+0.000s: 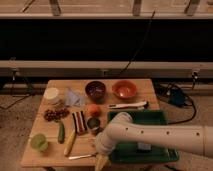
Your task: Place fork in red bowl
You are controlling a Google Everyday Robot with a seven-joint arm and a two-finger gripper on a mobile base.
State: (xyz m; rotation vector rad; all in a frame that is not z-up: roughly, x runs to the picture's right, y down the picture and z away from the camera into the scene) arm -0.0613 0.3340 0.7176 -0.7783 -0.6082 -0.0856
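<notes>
The fork [81, 157] is a slim silvery piece lying flat near the front edge of the wooden table [145, 86]. My gripper [101, 161] is at that front edge, right at the fork's right end, at the tip of the white arm [150, 136] that reaches in from the right. The red bowl [124, 89] is glossy orange-red and stands empty at the back of the table, right of centre. It is far from the gripper.
A dark maroon bowl [95, 90] stands left of the red bowl. A white-handled knife [129, 105] lies above a green tray [161, 117]. An orange [93, 109], a can [93, 124], a yellow banana-like piece [69, 142], a cucumber [61, 132] and a white cup [51, 95] fill the left half.
</notes>
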